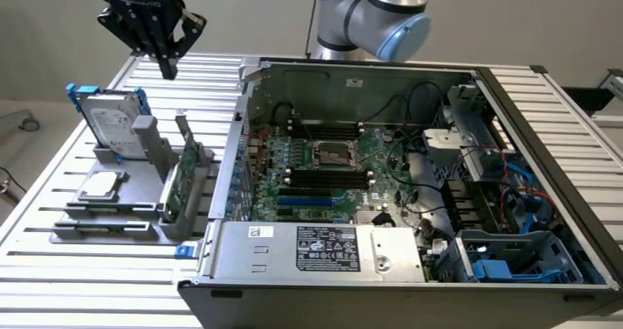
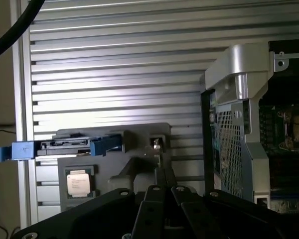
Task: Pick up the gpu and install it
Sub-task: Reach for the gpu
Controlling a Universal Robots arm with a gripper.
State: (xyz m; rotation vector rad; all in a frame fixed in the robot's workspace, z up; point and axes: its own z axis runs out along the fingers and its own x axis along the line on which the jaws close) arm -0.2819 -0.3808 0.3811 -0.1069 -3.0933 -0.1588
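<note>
Evidently at approach stage only: the gripper (image 1: 168,68) hung shut and empty above the slatted table (image 1: 49,165), well apart from the gpu (image 1: 181,176), which stood on edge in the grey rack (image 1: 107,227) beside the open case (image 1: 239,128); a grasp would need the fingers parted and lined over its top edge.

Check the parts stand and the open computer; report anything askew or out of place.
Nothing stands out. The gpu and hard drive stand upright in the grey holder, a processor lies flat on it, the computer case lies open. The gripper hangs shut, empty, above the table.
</note>
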